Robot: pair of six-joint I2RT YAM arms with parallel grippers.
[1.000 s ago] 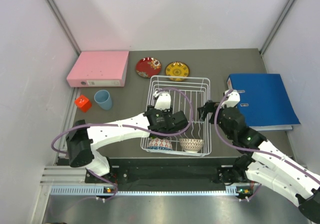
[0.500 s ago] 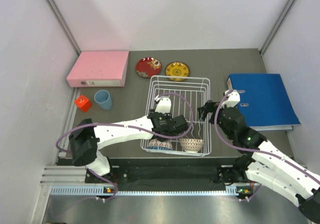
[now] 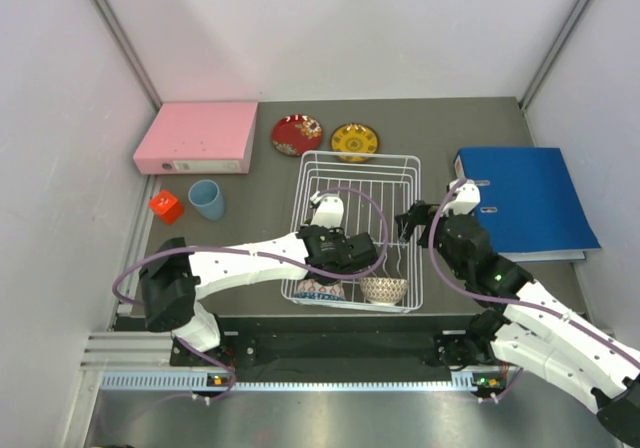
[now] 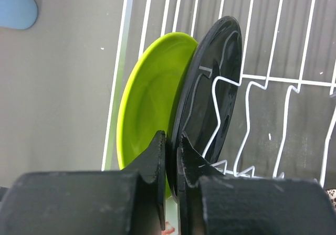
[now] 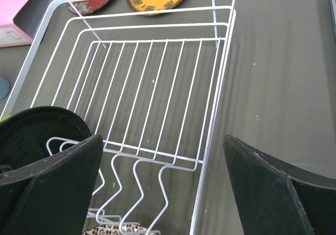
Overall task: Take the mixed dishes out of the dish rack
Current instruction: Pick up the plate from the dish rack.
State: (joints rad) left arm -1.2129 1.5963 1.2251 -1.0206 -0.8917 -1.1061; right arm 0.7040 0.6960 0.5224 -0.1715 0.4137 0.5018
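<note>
1. Firstly, at far left, a pink binder (image 3: 197, 136) lies flat on the table (image 3: 450, 128); nearer the arms, a small red cube (image 3: 166, 206) sits just beside a pale blue cup (image 3: 207, 199); both stand outside the rack.
2. A dark red plate (image 3: 297, 134) and a yellow patterned plate (image 3: 353, 141) lie flat on the table, side by side, just beyond the far rim of the dish rack (image 3: 360, 154).
3. The left gripper (image 4: 171, 140) is over the rack's near-left part; its fingers (image 4: 152, 161) are pinched together on the rim of a black plate (image 4: 210, 88) standing on edge inside the rack; a lime green plate (image 4: 149, 104) stands on edge just beside it on the left, outside the grip.
4. A blue patterned bowl (image 3: 318, 290) and a beige patterned bowl (image 3: 383, 289) sit side by side at the rack's near edge, inside it.
5. The right gripper (image 5: 161, 140) hovers above the rack's right side; its jaws are wide apart with nothing between them.
6. A blue binder (image 3: 525, 201) lies flat at far right, apart from the rack.
</note>
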